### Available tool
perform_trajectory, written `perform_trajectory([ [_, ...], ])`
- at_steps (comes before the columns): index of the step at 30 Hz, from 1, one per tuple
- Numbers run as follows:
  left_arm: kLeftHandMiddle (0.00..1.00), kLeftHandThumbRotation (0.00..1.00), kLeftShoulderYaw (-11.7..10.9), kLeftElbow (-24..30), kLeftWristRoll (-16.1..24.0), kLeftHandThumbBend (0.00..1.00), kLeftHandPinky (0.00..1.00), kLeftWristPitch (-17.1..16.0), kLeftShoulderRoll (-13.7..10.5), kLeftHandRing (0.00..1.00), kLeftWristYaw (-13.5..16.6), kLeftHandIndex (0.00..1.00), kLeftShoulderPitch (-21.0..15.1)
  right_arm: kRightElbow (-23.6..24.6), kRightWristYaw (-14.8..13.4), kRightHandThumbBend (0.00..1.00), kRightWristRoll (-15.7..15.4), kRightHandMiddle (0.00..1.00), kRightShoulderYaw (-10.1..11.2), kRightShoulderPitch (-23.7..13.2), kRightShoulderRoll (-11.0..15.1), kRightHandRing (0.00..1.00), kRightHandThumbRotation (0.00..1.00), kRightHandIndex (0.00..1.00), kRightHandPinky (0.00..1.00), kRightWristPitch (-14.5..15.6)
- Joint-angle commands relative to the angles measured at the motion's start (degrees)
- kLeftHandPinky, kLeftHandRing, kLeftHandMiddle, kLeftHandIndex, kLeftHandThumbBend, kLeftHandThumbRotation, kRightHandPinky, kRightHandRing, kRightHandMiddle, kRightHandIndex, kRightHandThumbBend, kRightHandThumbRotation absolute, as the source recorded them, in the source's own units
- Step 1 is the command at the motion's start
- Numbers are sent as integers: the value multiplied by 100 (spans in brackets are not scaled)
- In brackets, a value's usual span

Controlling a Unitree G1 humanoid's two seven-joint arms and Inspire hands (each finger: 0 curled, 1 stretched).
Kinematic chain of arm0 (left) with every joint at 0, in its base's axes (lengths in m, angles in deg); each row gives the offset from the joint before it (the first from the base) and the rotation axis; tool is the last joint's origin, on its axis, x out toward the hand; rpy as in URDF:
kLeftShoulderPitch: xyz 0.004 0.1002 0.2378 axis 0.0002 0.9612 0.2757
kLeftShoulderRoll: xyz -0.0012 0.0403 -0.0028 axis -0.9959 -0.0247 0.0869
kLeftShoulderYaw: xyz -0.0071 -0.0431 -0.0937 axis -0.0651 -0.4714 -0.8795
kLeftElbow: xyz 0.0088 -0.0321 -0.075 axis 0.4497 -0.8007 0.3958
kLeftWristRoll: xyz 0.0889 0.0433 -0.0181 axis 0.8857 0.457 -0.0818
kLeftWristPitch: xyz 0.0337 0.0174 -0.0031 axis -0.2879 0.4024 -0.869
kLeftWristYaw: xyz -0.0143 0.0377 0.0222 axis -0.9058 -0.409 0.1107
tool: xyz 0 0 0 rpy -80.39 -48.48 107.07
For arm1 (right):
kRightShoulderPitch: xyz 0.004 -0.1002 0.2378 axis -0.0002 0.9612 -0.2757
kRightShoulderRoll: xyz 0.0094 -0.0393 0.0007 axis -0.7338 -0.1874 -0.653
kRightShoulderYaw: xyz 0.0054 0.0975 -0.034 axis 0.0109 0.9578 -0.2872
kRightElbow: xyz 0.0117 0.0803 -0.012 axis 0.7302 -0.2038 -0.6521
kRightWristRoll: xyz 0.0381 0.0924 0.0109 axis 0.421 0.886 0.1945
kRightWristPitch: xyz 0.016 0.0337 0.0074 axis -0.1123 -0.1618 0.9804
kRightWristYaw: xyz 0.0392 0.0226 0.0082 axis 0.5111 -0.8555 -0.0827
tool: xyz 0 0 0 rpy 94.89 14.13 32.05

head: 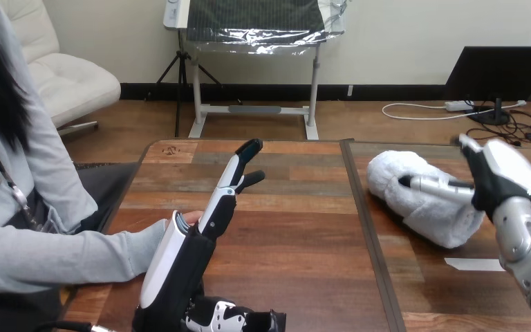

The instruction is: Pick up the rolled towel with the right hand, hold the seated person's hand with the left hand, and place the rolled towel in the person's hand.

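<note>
Two robot hands are seen over the wooden table (297, 249), with the rolled towel (422, 211) lying at the right.

The fingers (229, 181) of the left hand (188, 252) are held straight and a bit apart, pointed up and away across the table, with nothing clamped in them. Just behind its palm the person's hand (192, 217) is tucked, mostly hidden, so touching or not can't be told. A grey sleeve (76, 252) is stretched in from the left edge. Over on the right, the right hand (501, 173) is set against the towel's right end, touching it, but it isn't gripped yet. The towel itself is rested on the table, well apart from the person's hand. A white strip (473, 264) is seen on the table just beside the towel.
</note>
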Motion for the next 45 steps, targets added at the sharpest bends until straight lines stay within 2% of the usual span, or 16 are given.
perform_trajectory([
  [1,100,78,55,233,-162,100,87,-115,-8,100,-23,100,-197,-7,75,100,-91,93,-155,-397,184,95,70,93,88,104],
  [9,100,75,22,310,-180,100,86,-132,0,100,-61,100,-144,-54,224,100,-254,93,-343,-328,184,95,69,93,90,285],
  [18,100,74,154,214,-345,100,85,-330,-44,100,-99,100,-178,-79,293,100,-377,93,-490,-241,165,95,69,93,91,364],
  [21,100,73,193,270,-414,100,84,-292,-64,100,-146,100,-163,-92,368,100,-403,93,-534,-230,152,95,69,93,91,421],
  [27,100,72,128,331,-409,100,83,-338,-10,99,-172,100,-124,-106,405,100,-489,93,-676,-181,122,95,70,93,91,503],
  [32,100,72,139,395,-436,100,82,-298,-6,98,-195,100,-86,-132,500,97,-800,94,-1010,-196,83,95,73,93,92,715],
  [37,100,72,172,465,-472,100,81,-288,-7,98,-229,100,-34,-142,564,96,-1087,94,-1324,-200,62,95,75,93,92,803],
  [45,100,74,154,541,-471,100,79,-274,9,98,-282,100,9,-164,689,96,-1306,92,-1582,-187,12,94,75,92,92,906],
])
